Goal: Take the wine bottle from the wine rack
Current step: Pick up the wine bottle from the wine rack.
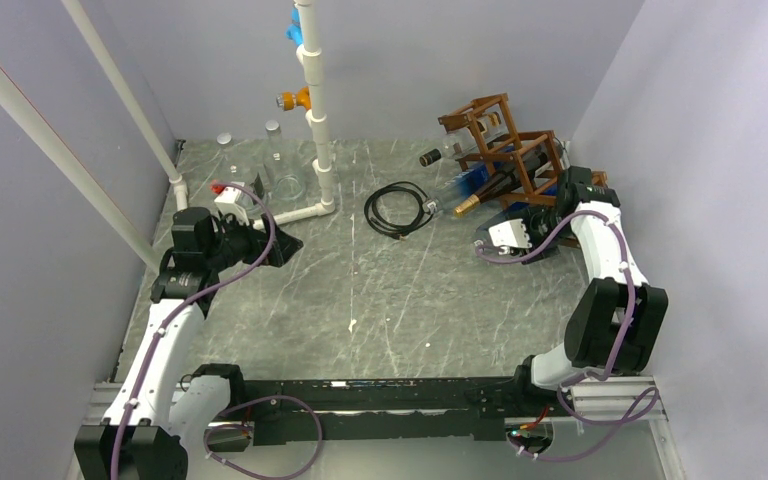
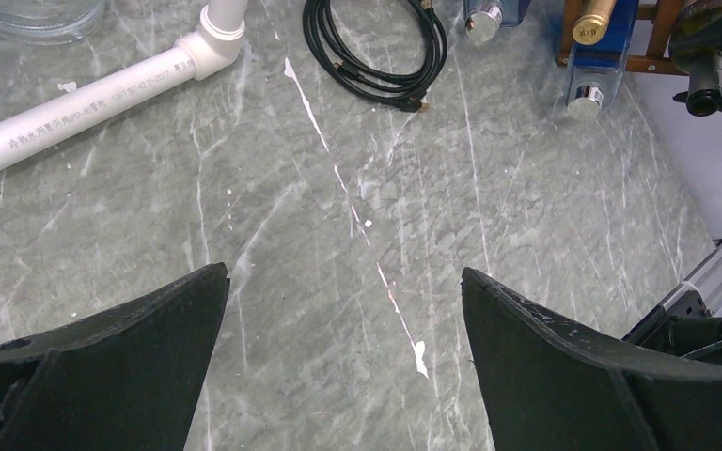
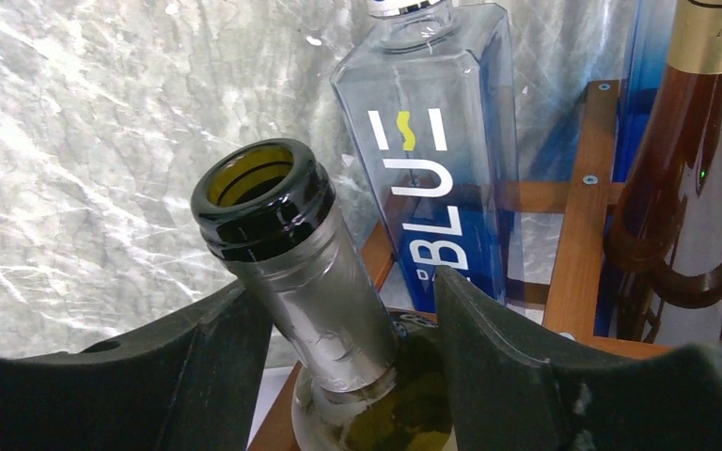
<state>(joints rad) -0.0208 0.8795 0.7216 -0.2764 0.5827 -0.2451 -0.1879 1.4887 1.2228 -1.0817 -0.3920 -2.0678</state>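
Note:
The wine rack (image 1: pixel 520 160) is a reddish-brown wooden frame at the back right, with several bottles lying in it. In the right wrist view the wine bottle (image 3: pixel 310 272), green glass with a silvery neck sleeve and a dark open mouth, sticks out of a rack slat (image 3: pixel 578 216). My right gripper (image 3: pixel 340 282) straddles this neck. The left finger (image 3: pixel 216 357) touches the neck, while a gap remains at the right finger (image 3: pixel 498 348). Far to the left, my left gripper (image 2: pixel 345 274) hangs wide open over bare table, holding nothing.
A clear blue square bottle (image 3: pixel 432 141) and a brown bottle with gold foil (image 3: pixel 686 169) lie in the rack beside the neck. A coiled black cable (image 1: pixel 398 208) lies mid-table. White pipe work (image 1: pixel 315 100) and glass jars (image 1: pixel 285 180) stand at the back left.

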